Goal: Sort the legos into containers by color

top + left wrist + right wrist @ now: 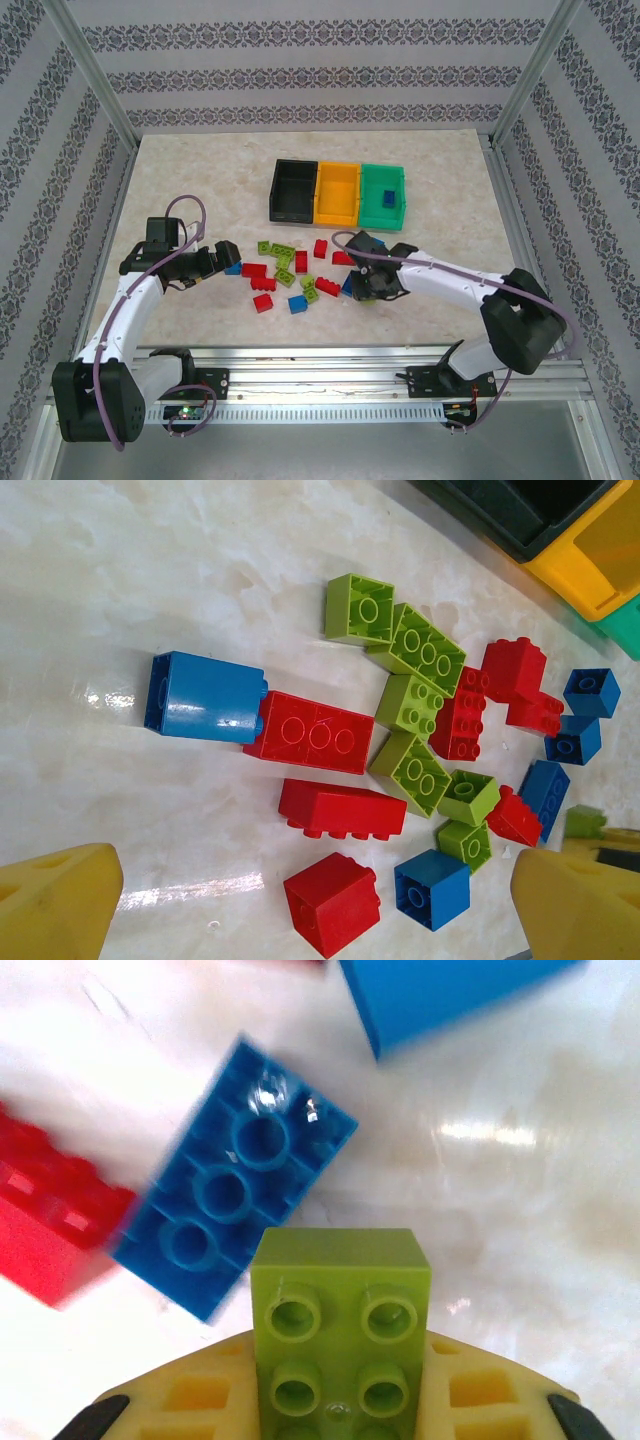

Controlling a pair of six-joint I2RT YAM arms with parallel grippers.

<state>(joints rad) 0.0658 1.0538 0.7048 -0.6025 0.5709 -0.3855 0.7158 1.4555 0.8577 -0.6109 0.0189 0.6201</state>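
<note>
White tubular links, black joint housings on left arm (120, 310) and right arm (450, 280); mauve cables (185, 203) looped alongside; yellow fingers (55, 900), ribbed hollows.

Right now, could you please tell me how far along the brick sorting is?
Barely started. Done: one blue brick sits in the teal bin. In hand: the right gripper is shut on a green brick. Remaining: the pile of red, blue and green bricks on the table; the black bin and orange bin look empty.

legos (290, 272) crowded mid-table, bins (337, 195) behind, bare tabletop (190, 180) left
</note>
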